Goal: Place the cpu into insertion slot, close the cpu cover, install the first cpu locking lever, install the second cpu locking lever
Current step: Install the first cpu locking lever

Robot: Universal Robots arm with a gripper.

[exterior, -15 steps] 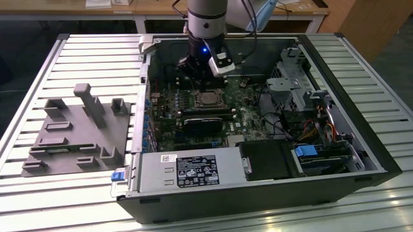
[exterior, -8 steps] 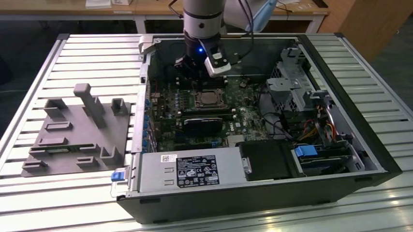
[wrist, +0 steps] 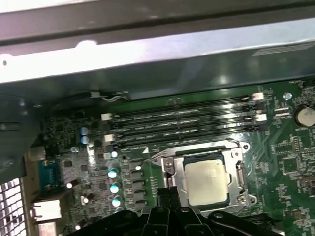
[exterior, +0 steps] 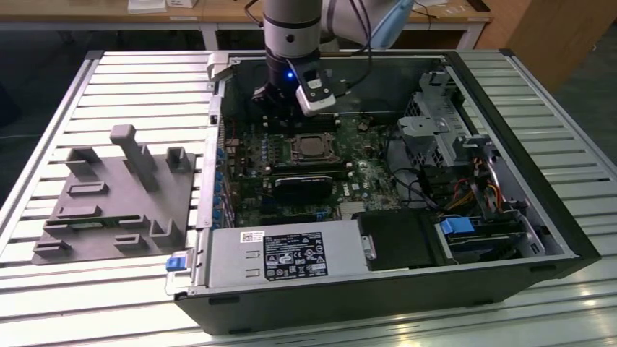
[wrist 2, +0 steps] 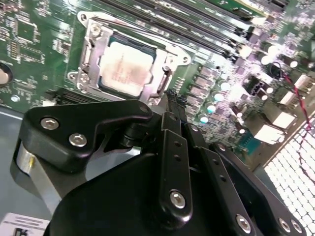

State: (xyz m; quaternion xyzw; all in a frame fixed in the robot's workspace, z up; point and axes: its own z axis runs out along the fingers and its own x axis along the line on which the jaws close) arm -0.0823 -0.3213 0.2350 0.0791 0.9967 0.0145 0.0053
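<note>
The cpu (wrist 2: 125,69) sits in the insertion slot (exterior: 311,147) with the cpu cover (wrist 2: 91,54) flat over it, so I'd say it's locking lever (wrist 2: 164,82) time. The gripper (wrist 2: 173,98) hovers beside the slot, fingers pinched together on nothing. Catching that thin wire needs careful aim, and the memory slots (wrist: 182,120) crowd 1 side.

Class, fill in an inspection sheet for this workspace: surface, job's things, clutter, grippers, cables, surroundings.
Surface: slatted metal table carrying an open computer case.
Job's things: cpu sits in the window of the cpu cover, which lies flat on the motherboard.
Clutter: grey fixture tray at the exterior view's left of the case.
Grippers: gripper, fingers shut, empty, close beside the cover.
Cables: coloured wires inside the case.
Surroundings: wooden desks behind the table.
</note>
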